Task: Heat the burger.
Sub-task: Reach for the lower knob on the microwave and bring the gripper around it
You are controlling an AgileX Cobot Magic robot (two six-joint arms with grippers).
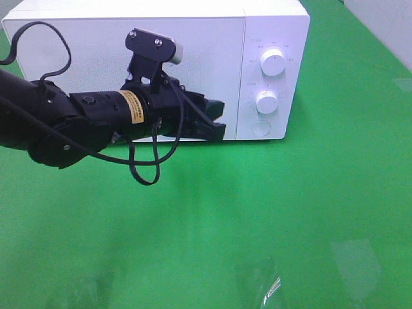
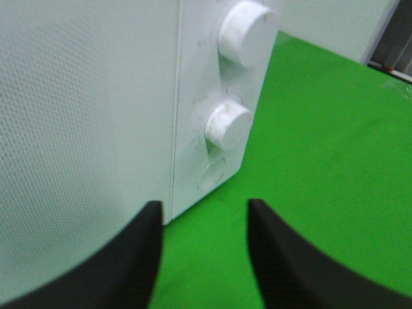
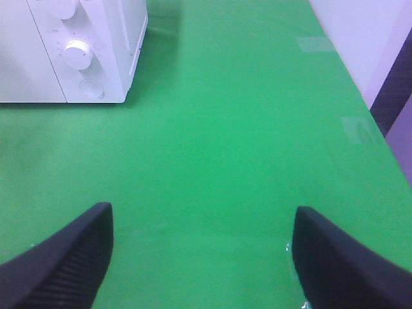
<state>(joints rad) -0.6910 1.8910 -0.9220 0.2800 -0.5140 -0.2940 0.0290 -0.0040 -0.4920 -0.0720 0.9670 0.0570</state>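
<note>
The burger is out of view in all three frames. The white microwave stands at the back of the green table with its door closed. My left gripper hovers just in front of the door's lower right edge, beside the control panel. In the left wrist view its fingers stand apart with nothing between them, close to the door seam of the microwave. My right gripper is open wide over bare green cloth and holds nothing; it does not show in the exterior view.
The control panel carries an upper knob, a lower knob and a round button. The green table stretches in front of and to the right of the microwave. The table's right edge meets a pale wall.
</note>
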